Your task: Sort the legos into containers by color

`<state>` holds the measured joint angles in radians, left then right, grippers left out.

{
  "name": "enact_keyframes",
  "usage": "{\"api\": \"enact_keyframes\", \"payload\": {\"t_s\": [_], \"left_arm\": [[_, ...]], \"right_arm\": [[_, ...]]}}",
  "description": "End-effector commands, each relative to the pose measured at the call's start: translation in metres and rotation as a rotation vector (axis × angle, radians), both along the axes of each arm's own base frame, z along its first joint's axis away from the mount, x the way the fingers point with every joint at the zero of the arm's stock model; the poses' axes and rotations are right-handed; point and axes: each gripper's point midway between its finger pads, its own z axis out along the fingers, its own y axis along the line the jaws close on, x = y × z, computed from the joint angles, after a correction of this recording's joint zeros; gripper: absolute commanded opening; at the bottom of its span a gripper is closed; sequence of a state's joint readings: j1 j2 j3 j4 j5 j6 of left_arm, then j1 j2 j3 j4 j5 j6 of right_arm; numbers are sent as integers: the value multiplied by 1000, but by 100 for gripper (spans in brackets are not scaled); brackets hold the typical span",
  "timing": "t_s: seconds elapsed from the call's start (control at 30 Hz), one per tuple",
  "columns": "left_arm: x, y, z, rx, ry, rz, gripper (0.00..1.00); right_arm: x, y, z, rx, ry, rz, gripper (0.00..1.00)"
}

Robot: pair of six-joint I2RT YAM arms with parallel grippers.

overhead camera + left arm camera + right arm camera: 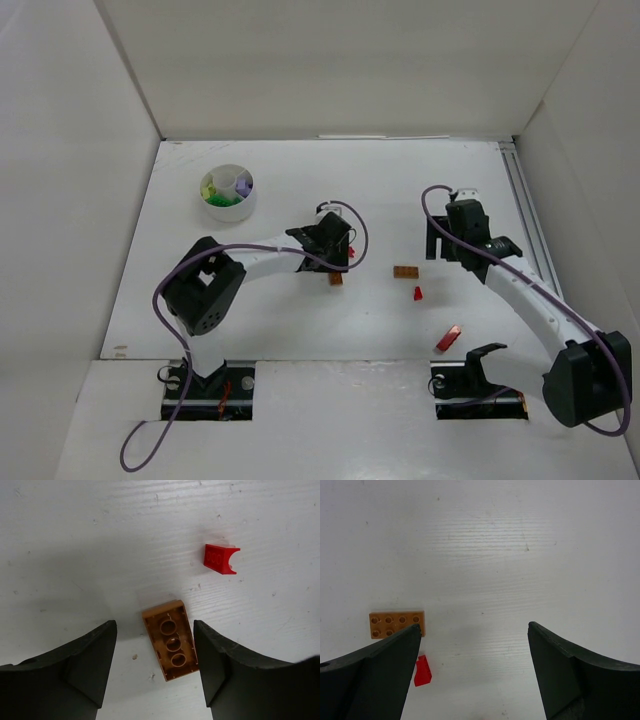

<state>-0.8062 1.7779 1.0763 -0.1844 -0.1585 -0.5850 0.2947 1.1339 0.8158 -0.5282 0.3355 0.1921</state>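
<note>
White dish [232, 211] back-left on desk [300, 320], green, lime, pale purple bits [216, 192] inside. Left tool [335, 264] right over orange-brown brick [336, 279], red bit [351, 252] just beside. Mid-desk: orange-brown plate [405, 271], red wedge [418, 293], red brick [448, 338]. Right tool [438, 246] near plate.

A brick [170, 640] lies within the left claw [155, 630].

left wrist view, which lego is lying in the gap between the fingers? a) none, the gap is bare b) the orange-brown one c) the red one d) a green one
b: the orange-brown brick lies on the table between the left gripper's open fingers, while the red brick sits beyond them, outside the gap.
</note>
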Motion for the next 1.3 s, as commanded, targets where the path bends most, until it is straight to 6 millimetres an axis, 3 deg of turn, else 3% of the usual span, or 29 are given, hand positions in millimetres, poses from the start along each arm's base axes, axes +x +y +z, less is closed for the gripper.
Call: {"api": "enact_keyframes", "payload": {"t_s": [0.0,0.2,0.3,0.53,0.67,0.77,0.9,0.93,1.1,1.2,1.27], "left_arm": [[-6,-14,5,-23,23,-15,59],[-16,-10,-12,6,93,37,54],[-11,-5,-15,72,82,89,48],[-6,4,-14,163,56,175,23],[8,10,17,154,-40,234,19],[30,25,48,119,-115,307,18],[74,65,101,98,-272,464,18],[90,87,114,109,-325,540,18],[140,150,177,81,-521,738,19],[164,191,210,62,-580,838,19],[171,216,219,86,-627,903,19]], "right_arm": [[13,4,11,13,-68,27,92],[14,1,7,6,-68,24,92],[14,-2,7,2,-77,21,92],[14,-9,11,-5,-105,13,92],[15,-6,13,6,-121,32,92],[18,-6,14,16,-130,32,92],[19,-4,15,18,-138,46,92],[21,-4,17,20,-147,46,92],[26,-6,21,25,-172,37,92],[34,-4,28,31,-202,37,92],[40,-2,28,32,-207,37,92]]}}
